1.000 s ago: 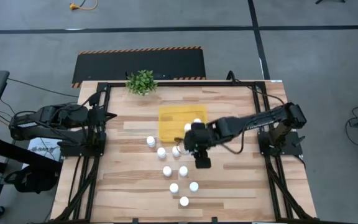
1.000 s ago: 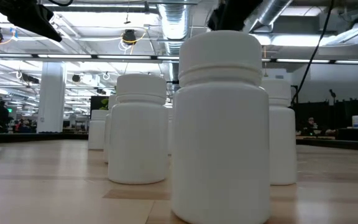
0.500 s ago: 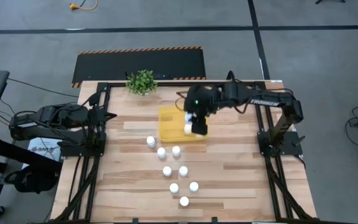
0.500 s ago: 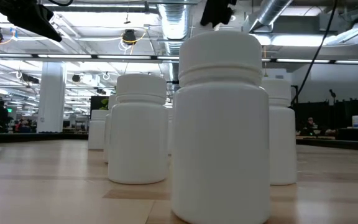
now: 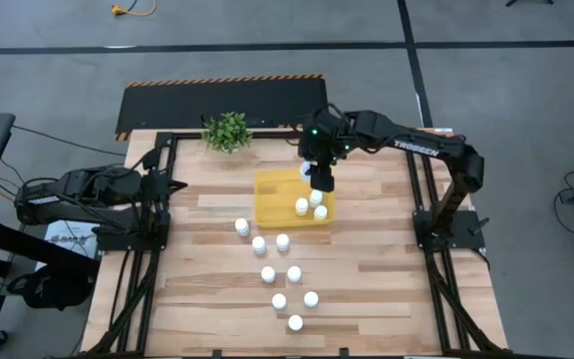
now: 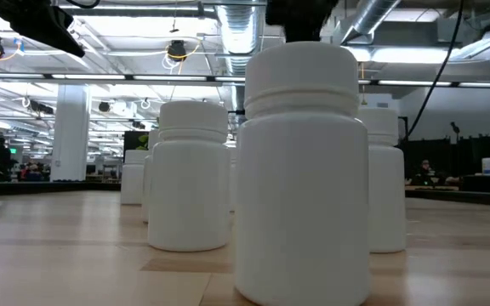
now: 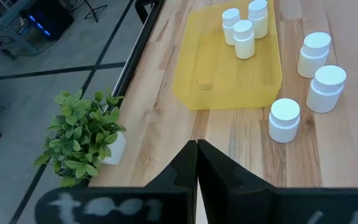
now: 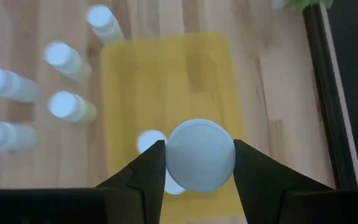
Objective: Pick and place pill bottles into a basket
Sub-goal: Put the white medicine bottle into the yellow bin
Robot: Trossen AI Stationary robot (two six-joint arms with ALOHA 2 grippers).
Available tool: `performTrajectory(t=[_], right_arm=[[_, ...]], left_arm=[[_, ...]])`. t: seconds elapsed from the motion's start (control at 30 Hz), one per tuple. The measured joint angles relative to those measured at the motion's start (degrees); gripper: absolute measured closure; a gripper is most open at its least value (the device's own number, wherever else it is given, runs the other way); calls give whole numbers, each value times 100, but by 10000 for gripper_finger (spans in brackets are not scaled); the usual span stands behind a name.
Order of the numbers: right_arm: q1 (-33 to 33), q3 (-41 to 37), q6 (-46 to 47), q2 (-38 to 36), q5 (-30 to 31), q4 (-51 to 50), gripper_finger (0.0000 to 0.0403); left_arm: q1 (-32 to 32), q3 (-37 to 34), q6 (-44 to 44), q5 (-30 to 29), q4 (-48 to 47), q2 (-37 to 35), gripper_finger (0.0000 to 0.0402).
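Observation:
The basket is a shallow yellow tray [image 5: 279, 191] at the table's far middle. Three white pill bottles [image 7: 243, 38] stand in its right end. Several more pill bottles [image 5: 282, 240] stand upright on the wood nearer the front edge. My right gripper [image 5: 320, 178] hangs over the tray's far right corner, shut on another pill bottle [image 8: 199, 163]. In the right wrist view the tray [image 8: 166, 81] lies below that bottle. My left gripper [image 7: 196, 144] waits shut at the table's left edge, touching nothing. My right gripper pinches the bottle between its two fingers, one on each opposite side of the round top [image 8: 171, 163]. The fingers come from above, slanting down. The bottle is lifted clear over the tray with its cap facing up toward the wrist.
A small green plant [image 5: 227, 131] stands at the far edge, left of the tray. Black frame rails [image 5: 162, 199] run along the table's left and right sides. In the low view a near bottle [image 6: 303, 170] fills the middle and hides the tray.
My right gripper has carried its bottle from above the standing bottles at the table's middle toward the far edge, rising a little. It now hangs over the tray's far right corner. The bottles on the wood have stayed put.

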Motion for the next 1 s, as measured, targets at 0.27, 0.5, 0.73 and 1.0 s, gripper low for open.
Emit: performTrajectory(t=[0.27, 0.5, 0.73, 1.0], right_arm=[[-341, -901, -340, 8, -257, 616, 246], [-454, -1460, -474, 8, -371, 1261, 243], [-499, -1872, -550, 8, -500, 1754, 249], [-501, -2297, -529, 8, -502, 2222, 241]], left_arm=[[0, 0, 0, 0, 0, 1, 401], [0, 0, 0, 0, 0, -1, 401], [0, 0, 0, 0, 0, 1, 401], [0, 0, 0, 0, 0, 1, 401]])
